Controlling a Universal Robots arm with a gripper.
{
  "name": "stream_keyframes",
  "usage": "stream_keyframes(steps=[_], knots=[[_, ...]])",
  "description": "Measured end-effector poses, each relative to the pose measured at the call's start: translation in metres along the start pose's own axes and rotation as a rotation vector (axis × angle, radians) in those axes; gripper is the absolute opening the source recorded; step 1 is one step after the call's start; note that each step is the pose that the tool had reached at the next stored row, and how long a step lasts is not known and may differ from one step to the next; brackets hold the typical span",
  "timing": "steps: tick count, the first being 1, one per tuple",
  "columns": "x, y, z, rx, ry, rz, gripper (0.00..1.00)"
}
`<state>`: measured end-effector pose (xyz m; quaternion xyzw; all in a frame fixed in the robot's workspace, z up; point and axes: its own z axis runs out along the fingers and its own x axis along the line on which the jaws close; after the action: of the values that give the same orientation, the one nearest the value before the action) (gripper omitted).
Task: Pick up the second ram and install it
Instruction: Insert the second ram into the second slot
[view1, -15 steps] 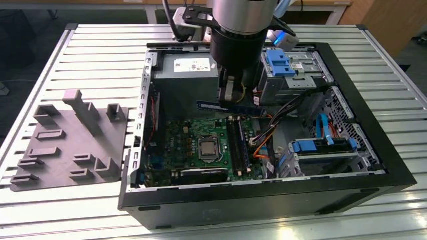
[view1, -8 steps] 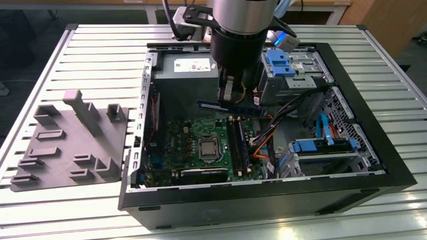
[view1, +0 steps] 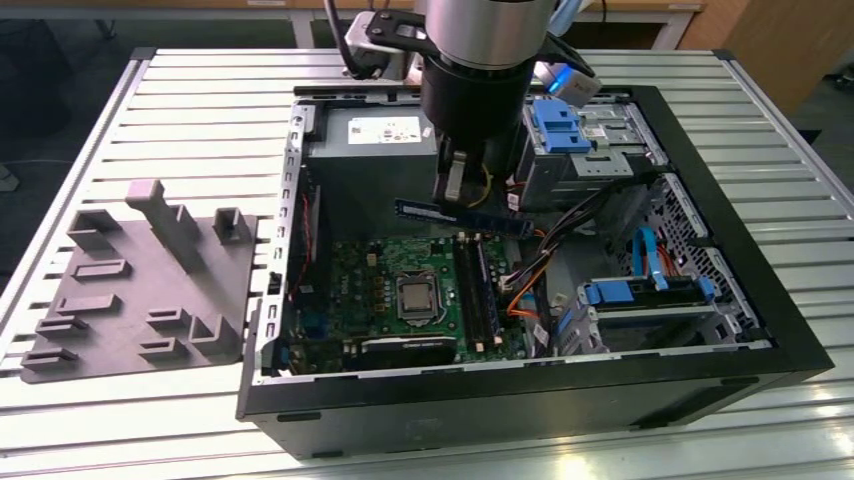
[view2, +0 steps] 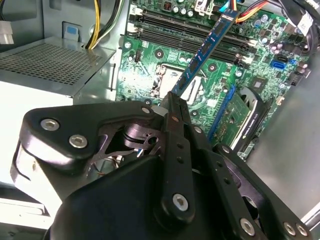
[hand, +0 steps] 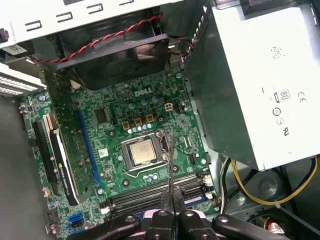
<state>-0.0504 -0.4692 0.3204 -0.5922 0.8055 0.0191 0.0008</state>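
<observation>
I hold the second ram (view2: 205, 50) clamped in the tool (view2: 172, 107) above the motherboard (view2: 145, 60); pickup done, seating not yet done

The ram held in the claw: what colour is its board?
The ram is dark blue, clearest in the second wrist view.

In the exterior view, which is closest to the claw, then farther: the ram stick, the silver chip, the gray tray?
1. The second ram: held in the claw.
2. The silver chip: on the green board, inside the case.
3. The gray tray: outside the case, at the exterior view's left.
</observation>
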Motion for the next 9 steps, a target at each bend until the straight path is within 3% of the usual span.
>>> stream_keyframes(steps=[9], knots=[[0.0000,0.0000,0.0000,0.0009,-0.0012,0.039,0.12]])
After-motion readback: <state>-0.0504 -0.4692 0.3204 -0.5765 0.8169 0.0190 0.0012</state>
